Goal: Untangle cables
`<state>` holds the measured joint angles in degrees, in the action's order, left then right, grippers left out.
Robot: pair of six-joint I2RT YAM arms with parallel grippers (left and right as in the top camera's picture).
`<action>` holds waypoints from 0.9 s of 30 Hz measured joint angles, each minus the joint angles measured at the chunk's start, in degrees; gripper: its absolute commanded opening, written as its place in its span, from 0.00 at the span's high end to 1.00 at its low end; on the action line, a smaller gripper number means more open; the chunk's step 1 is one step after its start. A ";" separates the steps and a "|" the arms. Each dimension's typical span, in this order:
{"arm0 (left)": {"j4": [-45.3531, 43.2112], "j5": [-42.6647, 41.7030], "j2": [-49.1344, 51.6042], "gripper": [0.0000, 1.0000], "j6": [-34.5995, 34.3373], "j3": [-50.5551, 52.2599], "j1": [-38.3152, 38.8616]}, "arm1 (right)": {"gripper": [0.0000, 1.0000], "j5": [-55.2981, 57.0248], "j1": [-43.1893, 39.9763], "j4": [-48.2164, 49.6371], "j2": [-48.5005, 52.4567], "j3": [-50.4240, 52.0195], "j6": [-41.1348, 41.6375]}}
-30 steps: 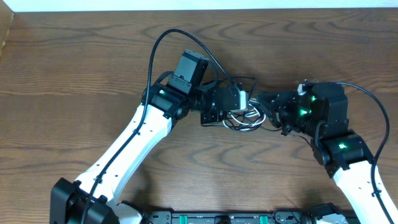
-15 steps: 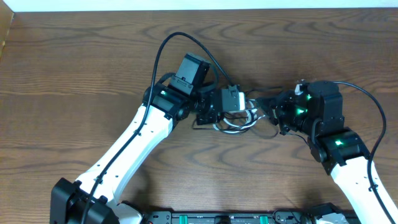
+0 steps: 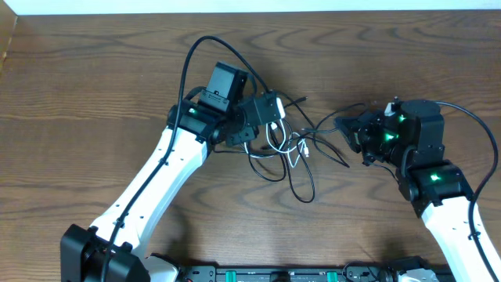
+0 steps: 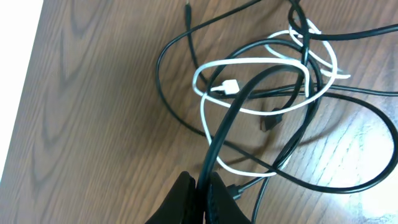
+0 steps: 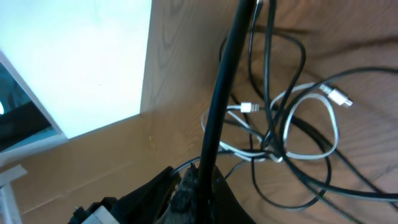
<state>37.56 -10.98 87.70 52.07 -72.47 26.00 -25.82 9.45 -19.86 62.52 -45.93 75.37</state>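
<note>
Thin black cords (image 4: 221, 134) are pinched in the closed left gripper (image 4: 200, 190) and right gripper (image 5: 198, 185), the white cord (image 4: 229, 87) looped beyond the jaws.

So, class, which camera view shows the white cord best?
The left wrist view: the white cord lies close, its loops and one plug end clear among the black cords. The right wrist view shows its loops partly behind a black cord; overhead it is only a small pale tangle.
</note>
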 measured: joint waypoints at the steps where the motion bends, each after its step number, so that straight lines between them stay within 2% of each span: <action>1: 0.00 0.17 0.00 0.92 -0.04 0.00 -0.04 | 0.99 0.35 -0.09 -0.39 0.00 0.00 -0.55; 6: -0.02 0.37 0.00 0.92 -0.76 0.00 -0.02 | 0.99 5.60 -0.61 -6.08 0.00 0.00 -2.56; 9: 0.00 0.17 0.00 0.92 -0.85 0.00 -0.02 | 0.87 9.94 -0.61 -10.14 0.00 0.00 -2.84; 10: -0.02 -0.20 0.00 0.92 -0.85 0.00 -0.02 | 0.76 11.52 -0.61 -11.54 0.00 0.00 -3.02; 12: -0.15 -1.53 0.00 0.92 -0.85 0.00 -0.02 | 0.41 13.77 -0.61 -13.73 0.00 0.00 -3.30; 14: -0.50 -3.39 0.00 0.92 -0.87 0.00 -0.02 | 0.11 15.69 -0.61 -15.39 0.00 0.00 -3.85; 15: -0.68 -4.66 0.00 0.92 -0.90 0.00 -0.02 | 0.01 16.55 -0.61 -15.91 0.00 0.00 -4.39; 20: -2.14 -11.65 0.00 0.92 -1.84 0.00 -0.02 | 0.01 18.91 -0.61 -17.07 0.00 0.00 -8.70; 27: -5.95 -19.80 -1.16 0.92 -7.67 0.00 -0.02 | 0.01 18.12 -0.61 -16.39 0.00 0.00 -15.45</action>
<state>31.62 -30.79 86.54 44.40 -72.47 25.98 -7.70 8.84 -36.25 62.52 -45.93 59.92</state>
